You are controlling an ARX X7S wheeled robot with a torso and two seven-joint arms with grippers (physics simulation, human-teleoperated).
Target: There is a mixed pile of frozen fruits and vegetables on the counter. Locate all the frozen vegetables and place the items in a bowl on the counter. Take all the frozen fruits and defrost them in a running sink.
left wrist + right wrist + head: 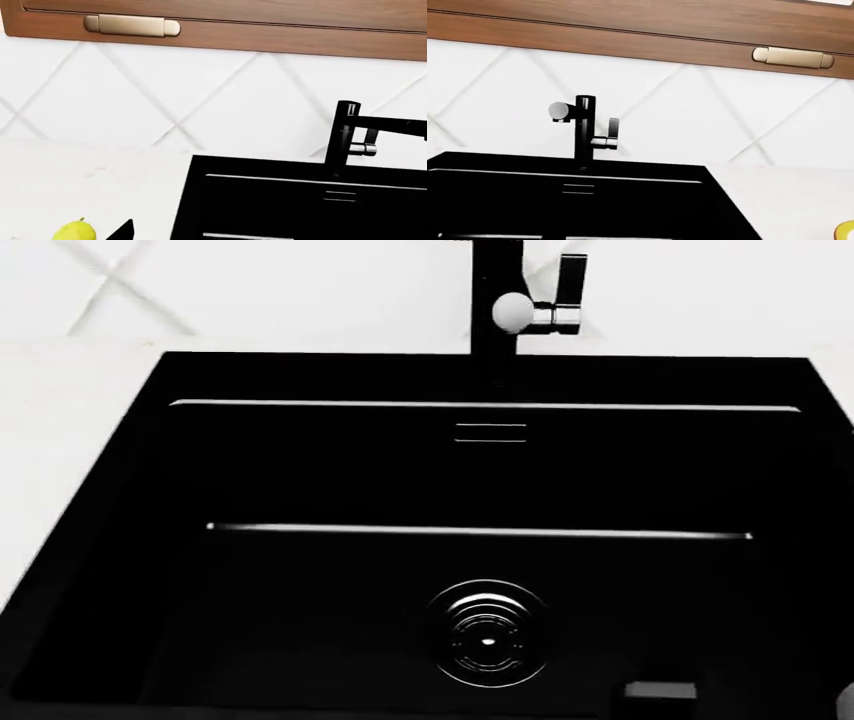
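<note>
Head view: black sink fills the frame, pear out of view

Head camera looks straight down into the sink (pixel 334 490), a black basin with two bright ledge lines and a round drain (pixel 487 630) low in it. Its faucet (pixel 497 300) rises at the far rim, with a pale round end facing the camera and a grey lever (pixel 571 290) beside it. White table (pixel 67 420) borders the basin, and tiled wall stands behind.

Left wrist camera shows a pear (pixel 75 232), yellow-green with a thin stem, at the frame's edge over the white table and apart from the sink's rim. A dark wedge (pixel 122 231) just beside it may be one of the left fingers; whether they are spread or pinching the pear I cannot tell. A wooden cabinet (pixel 267 35) with a brass handle (pixel 132 25) hangs above the wall.

Right wrist camera sees the faucet, the sink's corner, and a sliver of something yellow (pixel 846 231) at the edge, too cropped to name. The tips of the right fingers show dark at the bottom edge of this view
</note>
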